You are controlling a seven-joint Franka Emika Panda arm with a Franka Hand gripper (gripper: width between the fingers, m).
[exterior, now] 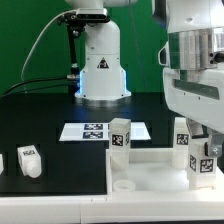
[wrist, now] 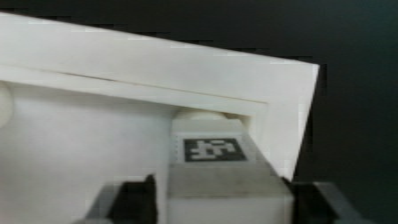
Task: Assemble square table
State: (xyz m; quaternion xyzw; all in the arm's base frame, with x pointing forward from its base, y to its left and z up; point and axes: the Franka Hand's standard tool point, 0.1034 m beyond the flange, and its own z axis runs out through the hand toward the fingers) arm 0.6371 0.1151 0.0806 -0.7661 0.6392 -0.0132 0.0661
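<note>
Green backdrop (exterior: 30, 40), black tabletop (exterior: 40, 115)

The hand (wrist: 215, 196) is gripping a white leg (wrist: 217, 165), its two dark fingers (wrist: 130, 200) sitting against opposite sides of the leg. A black-and-white square tag (wrist: 214, 150) is showing on the leg's visible face. The leg's far end is meeting the white square top (wrist: 143, 70), close to one of that panel's corners. A raised lip is running along the panel's edge. The dark counter (wrist: 356, 110) is showing beyond that corner.
</note>
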